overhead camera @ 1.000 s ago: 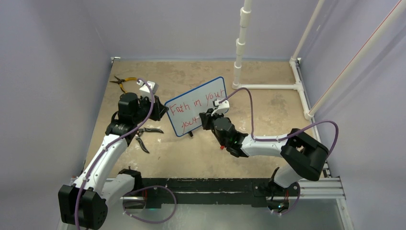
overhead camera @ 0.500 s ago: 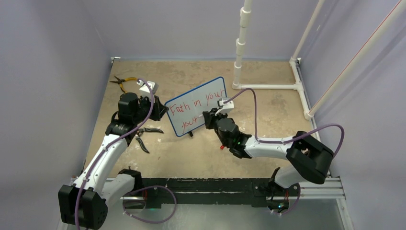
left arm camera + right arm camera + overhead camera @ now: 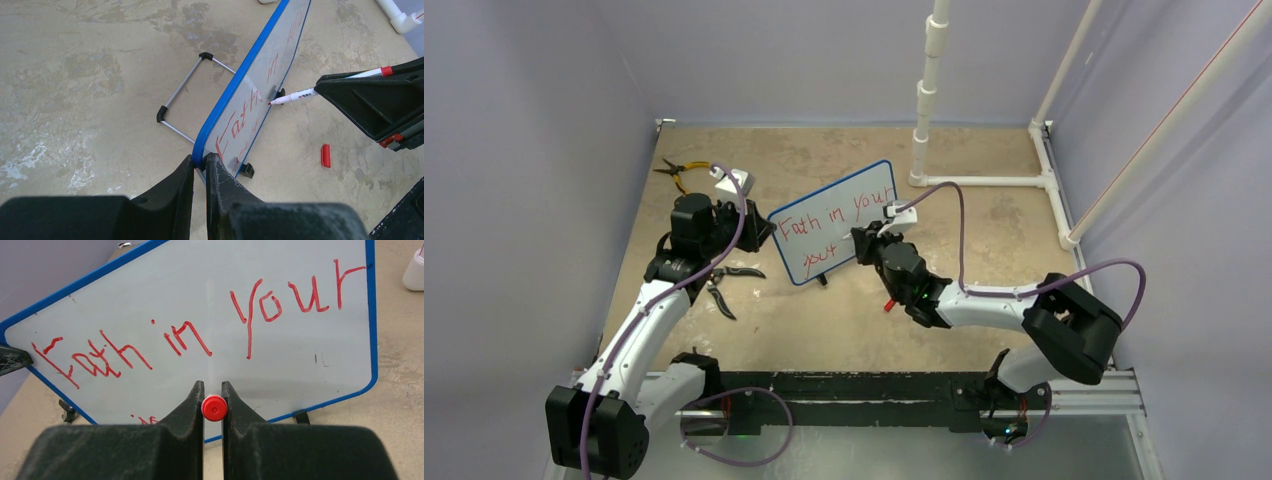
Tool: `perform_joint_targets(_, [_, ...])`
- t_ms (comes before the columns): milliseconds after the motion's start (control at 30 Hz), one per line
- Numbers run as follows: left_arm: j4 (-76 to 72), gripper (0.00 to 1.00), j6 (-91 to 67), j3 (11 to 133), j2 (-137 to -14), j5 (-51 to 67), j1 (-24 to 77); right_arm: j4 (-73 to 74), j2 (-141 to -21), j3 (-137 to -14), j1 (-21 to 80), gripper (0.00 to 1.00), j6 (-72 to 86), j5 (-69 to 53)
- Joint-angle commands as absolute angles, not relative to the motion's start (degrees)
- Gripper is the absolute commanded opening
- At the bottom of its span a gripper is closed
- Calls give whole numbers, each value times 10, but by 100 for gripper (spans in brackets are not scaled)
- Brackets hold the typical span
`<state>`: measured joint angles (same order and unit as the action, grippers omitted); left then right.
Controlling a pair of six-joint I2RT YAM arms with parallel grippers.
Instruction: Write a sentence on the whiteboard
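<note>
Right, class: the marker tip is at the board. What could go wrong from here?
1. The left gripper pinches only one edge of the whiteboard, which stands on small feet; pressure from the marker might tip or slide it.
2. The right gripper holds the marker around its middle, so the tip could wander and spoil the sentence.
3. The red cap lies loose near the right gripper and could be knocked.

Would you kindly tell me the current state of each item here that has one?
whiteboard, standing upright, left edge gripped.
sentence, top line written, second line only begun.
marker, uncapped, tip at the board face.
cap, off, lying on the table.
left end effector, shut on the whiteboard.
right end effector, shut on the marker.
</note>
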<state>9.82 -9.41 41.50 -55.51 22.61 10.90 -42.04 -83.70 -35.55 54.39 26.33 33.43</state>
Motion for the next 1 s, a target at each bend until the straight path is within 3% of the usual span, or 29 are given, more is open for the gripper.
perform_joint_targets(0, [101,0,-92,409,-557,239,110,-443,-843,-374,534,0,255,325])
perform_joint_targets(967, [101,0,-92,409,-557,240,110,-441,-888,-372,533,0,263,316])
